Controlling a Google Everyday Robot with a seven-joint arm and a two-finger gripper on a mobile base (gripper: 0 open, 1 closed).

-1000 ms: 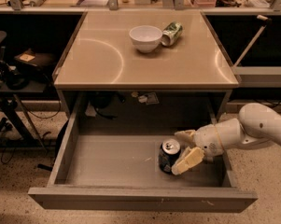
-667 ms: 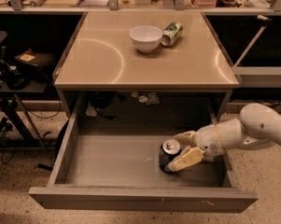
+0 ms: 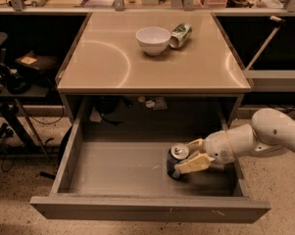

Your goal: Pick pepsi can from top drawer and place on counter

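The pepsi can (image 3: 173, 162), dark blue with a silver top, stands upright on the floor of the open top drawer (image 3: 117, 168), right of its middle. My gripper (image 3: 185, 155) reaches in from the right. One of its tan fingers (image 3: 195, 144) lies behind the can and the other lies across its front, both against the can's sides. The can rests on the drawer bottom. The tan counter (image 3: 152, 62) lies above and behind the drawer.
A white bowl (image 3: 153, 39) and a green can (image 3: 180, 35) on its side sit at the back of the counter. The drawer front panel (image 3: 149, 211) juts toward me. A dark stand with cables (image 3: 12, 97) is at the left.
The two fingers have drawn a little closer together around the can. The can and the arm have stayed in place.
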